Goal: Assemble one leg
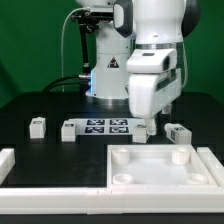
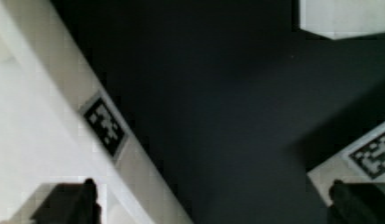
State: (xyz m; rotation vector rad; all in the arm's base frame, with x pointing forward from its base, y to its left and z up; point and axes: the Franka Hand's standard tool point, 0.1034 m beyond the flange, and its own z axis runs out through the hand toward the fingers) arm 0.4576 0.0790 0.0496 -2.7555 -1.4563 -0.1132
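My gripper (image 1: pixel 147 126) hangs low over the table, just past the end of the marker board (image 1: pixel 105 126) on the exterior view's right. It is open and empty. In the wrist view the two dark fingertips (image 2: pixel 64 205) stand wide apart, with only dark table and the white square panel's edge (image 2: pixel 105 125) between them (image 2: pixel 210 205). One leg (image 1: pixel 178 132), a small white block with a square marker, lies just to the exterior view's right of the gripper. It shows beside one finger in the wrist view (image 2: pixel 367 150). Three more legs (image 1: pixel 37 125) (image 1: pixel 69 130) lie to the exterior view's left.
The large white square panel (image 1: pixel 160 165) with round corner sockets lies in front of the gripper. A white raised border (image 1: pixel 12 162) runs along the front and the left. The robot's base (image 1: pixel 108 70) stands behind the marker board. A white piece (image 2: pixel 345 18) shows at the wrist view's edge.
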